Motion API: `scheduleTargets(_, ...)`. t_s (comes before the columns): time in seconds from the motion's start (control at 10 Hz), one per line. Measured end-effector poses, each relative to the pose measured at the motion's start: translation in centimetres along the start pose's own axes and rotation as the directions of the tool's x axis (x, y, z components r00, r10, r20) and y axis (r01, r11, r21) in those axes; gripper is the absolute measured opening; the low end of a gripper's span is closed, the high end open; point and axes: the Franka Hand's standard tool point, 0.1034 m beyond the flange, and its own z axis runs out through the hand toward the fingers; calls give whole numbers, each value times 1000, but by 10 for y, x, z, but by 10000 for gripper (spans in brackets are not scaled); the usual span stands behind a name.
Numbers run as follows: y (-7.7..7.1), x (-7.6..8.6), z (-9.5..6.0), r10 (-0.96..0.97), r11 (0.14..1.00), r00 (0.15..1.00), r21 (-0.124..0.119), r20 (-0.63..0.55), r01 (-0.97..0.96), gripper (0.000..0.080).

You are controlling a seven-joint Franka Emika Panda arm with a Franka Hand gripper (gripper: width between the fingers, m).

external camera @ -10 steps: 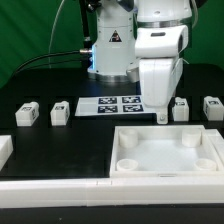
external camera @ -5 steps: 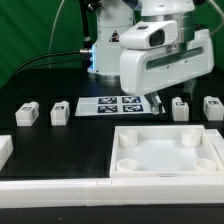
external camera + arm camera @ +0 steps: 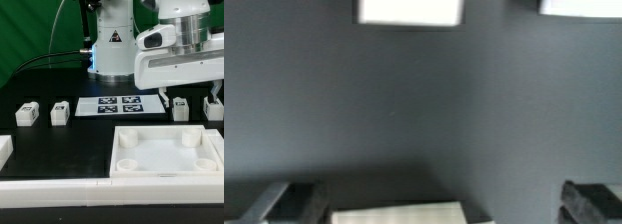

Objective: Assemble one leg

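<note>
Four small white legs lie in a row on the black table: two at the exterior view's left (image 3: 27, 114) (image 3: 60, 112) and two at its right (image 3: 181, 108) (image 3: 213, 107). My gripper (image 3: 187, 98) hangs open above the right pair, one finger on each side of the nearer leg, not touching it. In the wrist view the two dark fingertips (image 3: 287, 200) stand far apart, and the top of a white leg (image 3: 402, 213) shows between them, closer to one finger. The far right leg is partly hidden behind a finger.
The large white tray-like piece with round corner holes (image 3: 165, 150) lies in front of the gripper. The marker board (image 3: 115, 104) lies behind it, beside the legs. A white block (image 3: 4, 150) sits at the left edge. A long white strip (image 3: 100, 190) runs along the front.
The gripper has swung toward the exterior view's right and turned, from over the marker board's edge to over the right pair of legs. No part has moved.
</note>
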Motion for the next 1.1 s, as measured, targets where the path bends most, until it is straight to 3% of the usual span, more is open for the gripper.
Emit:
scheduleTargets(0.5,-47,-23,6,-33,999,999,8,14,33,649)
scheduleTargets(0.8,-43,-22,7,-34,999,999,2,28,34,649)
scheduleTargets(0.9,-38,-29,8,-51,998,991,-15,120,53,649)
scheduleTargets(1.1,-34,-25,6,-47,998,948,-29,316,60,649)
